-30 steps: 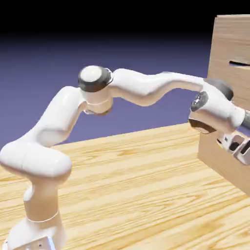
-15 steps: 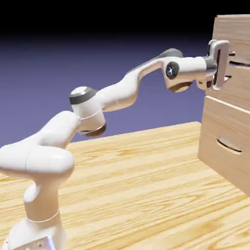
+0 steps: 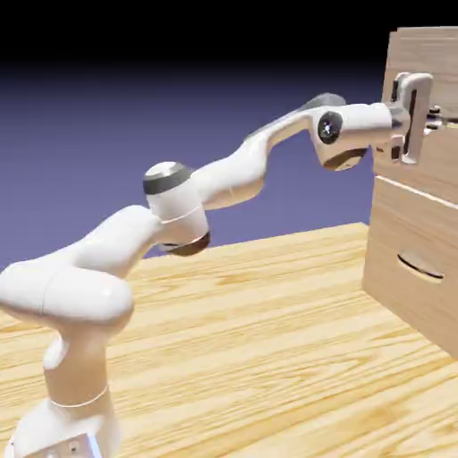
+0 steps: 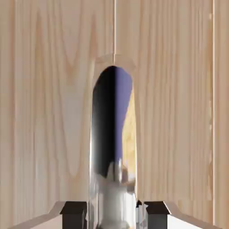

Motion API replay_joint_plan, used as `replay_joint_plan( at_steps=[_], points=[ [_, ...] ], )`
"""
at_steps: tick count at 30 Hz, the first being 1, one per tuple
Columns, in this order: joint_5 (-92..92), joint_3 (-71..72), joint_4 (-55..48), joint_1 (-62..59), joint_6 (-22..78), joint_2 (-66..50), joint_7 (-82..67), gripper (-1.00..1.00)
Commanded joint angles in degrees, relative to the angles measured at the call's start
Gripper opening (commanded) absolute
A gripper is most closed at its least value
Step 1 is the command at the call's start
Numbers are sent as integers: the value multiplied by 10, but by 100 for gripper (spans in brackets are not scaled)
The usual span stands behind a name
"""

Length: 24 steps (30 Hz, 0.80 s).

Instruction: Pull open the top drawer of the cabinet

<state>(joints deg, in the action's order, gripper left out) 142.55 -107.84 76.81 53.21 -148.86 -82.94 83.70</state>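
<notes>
Tool [image 4: 115,216] is clamped on the slick, rigid metal handle [image 4: 113,192] of the top drawer [image 4: 174,134], above the lower drawer [image 3: 385,237] in the cabinet [image 3: 410,54]; probably stiff wood, some drag, so keep mid-handle hold, pull straight.

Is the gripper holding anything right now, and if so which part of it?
The gripper is closed on the shiny handle of the top drawer, gripping it at its sides.
</notes>
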Motion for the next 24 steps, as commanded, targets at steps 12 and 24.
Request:
replay_joint_plan(
  at_steps=[12,24],
  points=[
    [17,-31,249,167,79,-11,-75,-100],
    [-19,-90,498,354,144,-37,-115,-100]
  ],
)
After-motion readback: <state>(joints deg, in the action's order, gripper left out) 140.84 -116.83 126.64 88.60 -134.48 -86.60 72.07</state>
